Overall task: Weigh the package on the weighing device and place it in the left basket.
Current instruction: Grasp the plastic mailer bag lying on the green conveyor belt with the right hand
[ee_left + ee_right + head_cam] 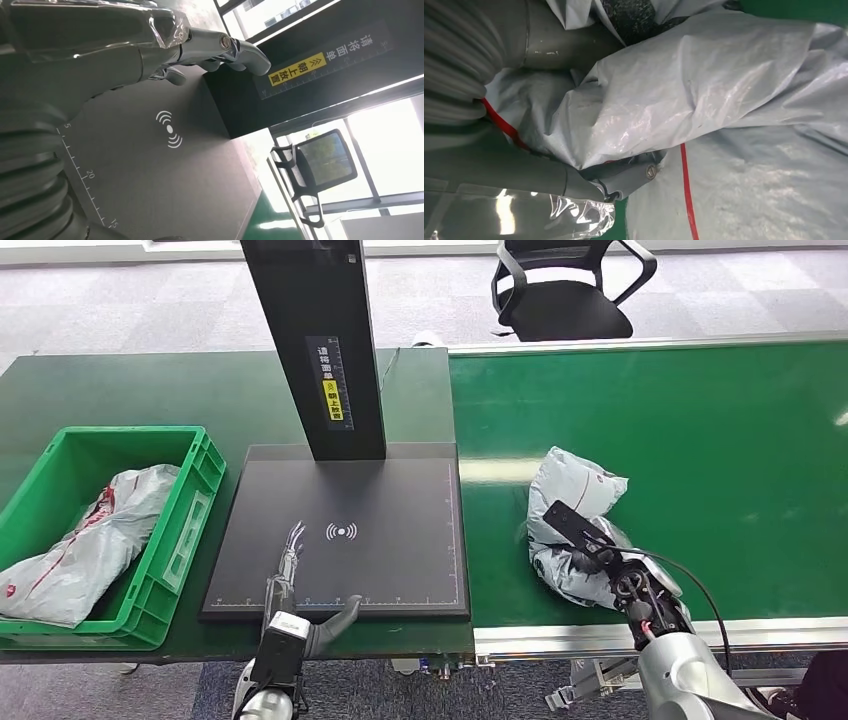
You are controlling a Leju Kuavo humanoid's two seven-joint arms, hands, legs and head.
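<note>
A crumpled grey plastic package (578,488) with red print lies on the green conveyor belt (700,440), right of the scale. My right hand (603,558) grips its near end; in the right wrist view the thumb (544,175) and fingers are sunk into the folds of the package (704,90). The black weighing device (400,575) sits in the middle, its plate bare. My left hand (292,585) rests open at the plate's front edge, holding nothing. In the left wrist view the left hand (150,55) reaches flat over the plate (165,170).
A green basket (205,462) stands left of the scale with another grey package (90,540) inside. The scale's black column (315,340) rises at the plate's back. A black office chair (565,285) stands beyond the table.
</note>
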